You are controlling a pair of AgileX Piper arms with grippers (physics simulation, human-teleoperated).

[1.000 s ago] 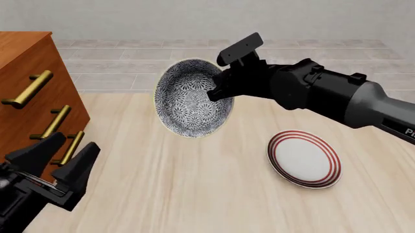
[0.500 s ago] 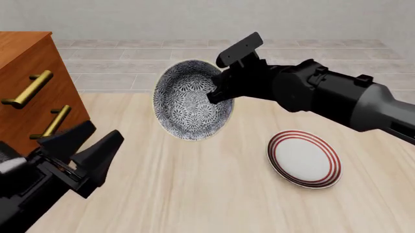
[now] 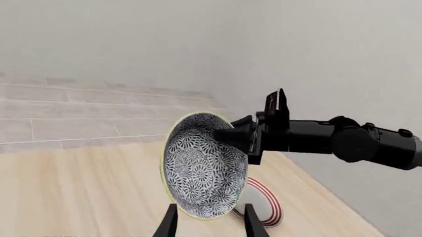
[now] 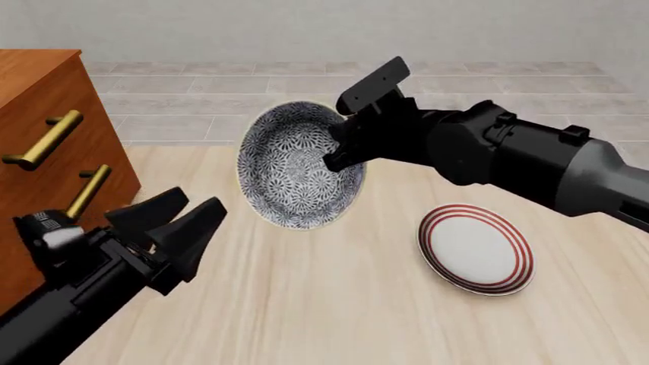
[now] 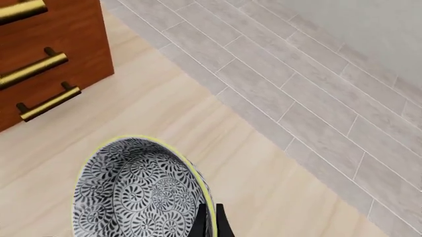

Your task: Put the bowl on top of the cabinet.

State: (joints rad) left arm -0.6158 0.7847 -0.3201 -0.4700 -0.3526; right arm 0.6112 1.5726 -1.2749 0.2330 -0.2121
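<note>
The blue-and-white patterned bowl [image 4: 296, 166] hangs above the table, tipped on its side with its mouth toward the left. My right gripper [image 4: 343, 144] is shut on its rim at the right edge; the bowl [image 5: 135, 190] fills the lower part of the right wrist view with the fingers [image 5: 209, 223] pinching the rim. My left gripper [image 4: 172, 228] is open, low at the front left, pointing at the bowl [image 3: 201, 165] and apart from it. The reddish-brown cabinet [image 4: 45, 141] stands at the left with brass handles on its front.
A flat white plate with red rings [image 4: 475, 248] lies on the table at the right, under the right arm. Grey tiled floor [image 4: 203, 91] lies beyond the table's far edge.
My left gripper has moved up and rightward toward the bowl. The right arm and the bowl have shifted only slightly.
</note>
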